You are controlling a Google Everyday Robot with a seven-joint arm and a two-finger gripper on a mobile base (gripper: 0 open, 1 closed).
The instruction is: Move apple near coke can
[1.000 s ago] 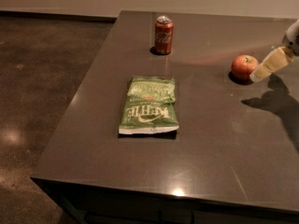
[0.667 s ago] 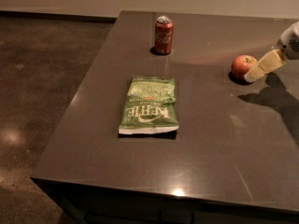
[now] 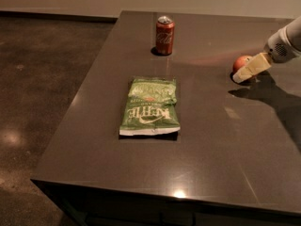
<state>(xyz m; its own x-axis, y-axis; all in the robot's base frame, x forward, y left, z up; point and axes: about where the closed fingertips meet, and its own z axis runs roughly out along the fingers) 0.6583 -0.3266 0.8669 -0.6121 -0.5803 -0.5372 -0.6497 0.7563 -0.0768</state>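
The apple (image 3: pixel 241 62) is small and red and sits on the dark table (image 3: pixel 216 140) at the right, partly hidden. My gripper (image 3: pixel 242 74) reaches in from the right edge, its beige end lying across the apple's front and right side, low at the table top. The coke can (image 3: pixel 165 35), red with a silver top, stands upright at the back middle of the table, well to the left of the apple and the gripper.
A green chip bag (image 3: pixel 150 106) lies flat in the middle of the table, in front of the can. The table's left edge (image 3: pixel 75 102) drops to a dark polished floor (image 3: pixel 37 88). A wall runs behind the table.
My gripper has moved left and now covers the front and right side of the apple. The apple, can and chip bag stay about where they were.
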